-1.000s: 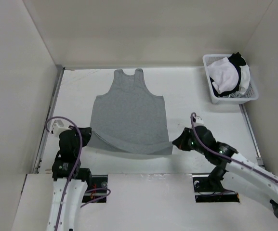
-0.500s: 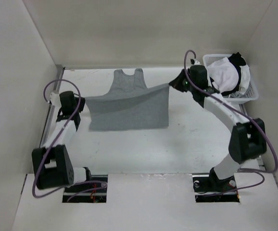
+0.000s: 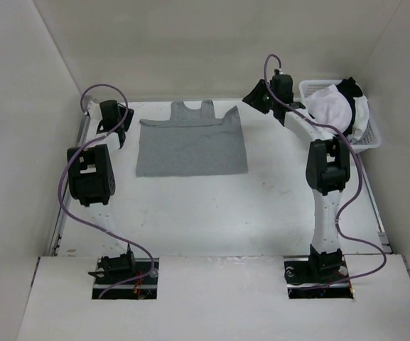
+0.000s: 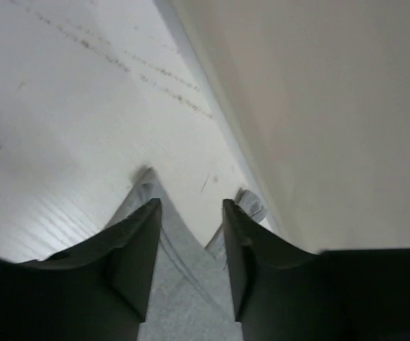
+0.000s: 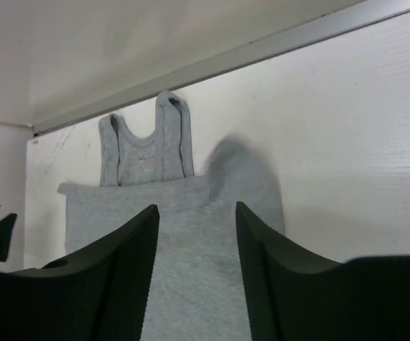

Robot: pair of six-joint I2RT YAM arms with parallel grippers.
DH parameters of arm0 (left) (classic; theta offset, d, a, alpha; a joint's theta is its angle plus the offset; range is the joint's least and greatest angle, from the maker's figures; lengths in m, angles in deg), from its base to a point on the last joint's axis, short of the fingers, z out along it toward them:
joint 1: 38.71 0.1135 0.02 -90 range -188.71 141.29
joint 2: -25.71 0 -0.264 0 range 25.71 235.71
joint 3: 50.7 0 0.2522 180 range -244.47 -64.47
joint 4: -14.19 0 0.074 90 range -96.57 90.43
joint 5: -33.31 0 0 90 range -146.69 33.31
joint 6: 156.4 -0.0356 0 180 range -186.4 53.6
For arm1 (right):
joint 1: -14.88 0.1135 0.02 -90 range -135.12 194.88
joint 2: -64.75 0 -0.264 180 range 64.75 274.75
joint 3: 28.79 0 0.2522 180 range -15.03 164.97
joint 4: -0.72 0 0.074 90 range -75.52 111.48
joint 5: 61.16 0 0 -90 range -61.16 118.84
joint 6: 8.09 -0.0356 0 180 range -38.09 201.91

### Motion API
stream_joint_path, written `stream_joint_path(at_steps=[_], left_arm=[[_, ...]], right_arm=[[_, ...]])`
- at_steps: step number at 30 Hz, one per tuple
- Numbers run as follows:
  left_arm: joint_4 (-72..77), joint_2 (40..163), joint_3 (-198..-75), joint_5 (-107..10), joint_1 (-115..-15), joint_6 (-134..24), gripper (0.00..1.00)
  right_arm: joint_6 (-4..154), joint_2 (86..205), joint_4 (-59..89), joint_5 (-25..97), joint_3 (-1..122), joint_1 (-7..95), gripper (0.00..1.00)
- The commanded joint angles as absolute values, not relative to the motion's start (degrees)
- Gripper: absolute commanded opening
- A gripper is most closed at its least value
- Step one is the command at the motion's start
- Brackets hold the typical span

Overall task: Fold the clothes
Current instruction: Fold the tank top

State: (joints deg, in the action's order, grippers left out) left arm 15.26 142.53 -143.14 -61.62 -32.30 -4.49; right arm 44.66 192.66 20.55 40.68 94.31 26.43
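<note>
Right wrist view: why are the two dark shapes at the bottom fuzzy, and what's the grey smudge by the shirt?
Right wrist: the right fingers sit too near the lens to focus, while the shirt is sharp; the smudge is soft-edged, shadow or moving cloth, unclear. Left wrist: the left fingers blur likewise. Top: even light.

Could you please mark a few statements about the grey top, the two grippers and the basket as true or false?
1. The grey top lies folded on the table, its straps uncovered at the far end. True.
2. The right gripper is clamped on the fabric. False: its jaws stand apart with nothing between them.
3. The basket holds a white garment with black trim. True.
4. The left gripper is shut. False: its fingers stand apart.
</note>
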Motion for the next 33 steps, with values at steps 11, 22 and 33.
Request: stream_joint_path(at_steps=[11, 22, 33], left_arm=[[25.23, 107.91, -97.98, -66.54, -37.79, -8.74, 0.39], [16.68, 99.17, -84.33, -59.26, -33.48, -12.08, 0.48], [22.32, 105.34, -85.56, -57.39, -33.74, -8.92, 0.38]], right_arm=[[42.72, 164.61, 3.51, 35.17, 49.44, 32.4, 0.01], [38.85, 158.26, -3.0, 32.88, 28.75, 35.31, 0.5], [36.39, 161.42, -4.85, 34.02, 27.95, 35.4, 0.42]])
